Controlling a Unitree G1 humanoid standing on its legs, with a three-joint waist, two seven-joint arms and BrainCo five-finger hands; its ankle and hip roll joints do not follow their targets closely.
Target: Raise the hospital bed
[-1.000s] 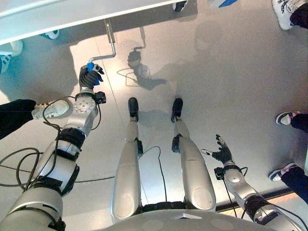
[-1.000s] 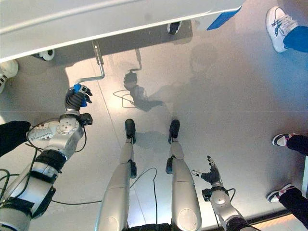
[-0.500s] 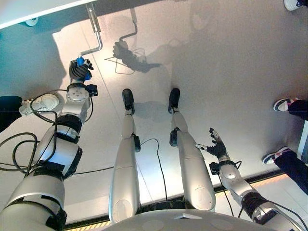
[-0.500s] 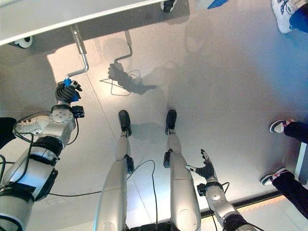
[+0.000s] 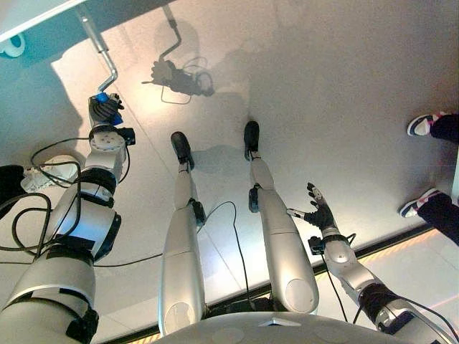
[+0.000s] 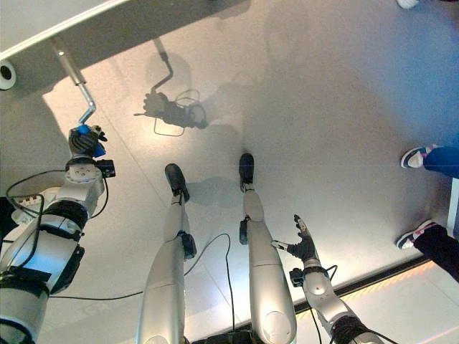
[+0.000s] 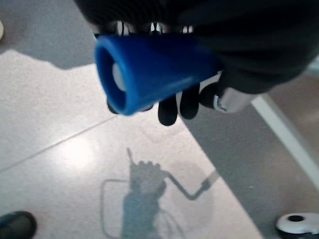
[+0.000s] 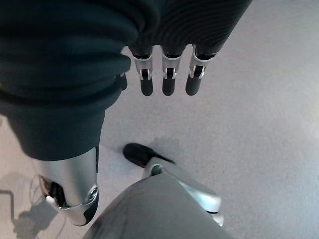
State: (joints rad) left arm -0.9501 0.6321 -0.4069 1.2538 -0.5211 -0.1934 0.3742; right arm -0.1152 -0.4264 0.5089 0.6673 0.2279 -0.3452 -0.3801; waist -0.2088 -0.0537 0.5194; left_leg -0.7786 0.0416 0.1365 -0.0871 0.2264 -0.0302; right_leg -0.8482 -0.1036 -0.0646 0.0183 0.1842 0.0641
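The hospital bed point(image 5: 29, 14) shows as a pale edge at the upper left of the head views, with one caster point(image 5: 10, 44) under it. From below this edge a metal crank point(image 6: 75, 75) comes out toward the robot and bends, ending in a blue handle point(image 7: 149, 72). It stands out this way so that it can be turned from beside the bed, and turning it is probably what raises the bed.

The left hand point(image 5: 105, 112) is closed around the blue handle, fingers curled over it in the left wrist view; a full grip suits a circular pull. The right hand point(image 5: 318, 213) hangs low at the robot's right side, fingers straight and holding nothing.

The floor point(image 5: 323, 86) around the crank is free, so there is room for a whole turn. A person's shoes point(image 5: 423, 123) are well apart, at the right edge.
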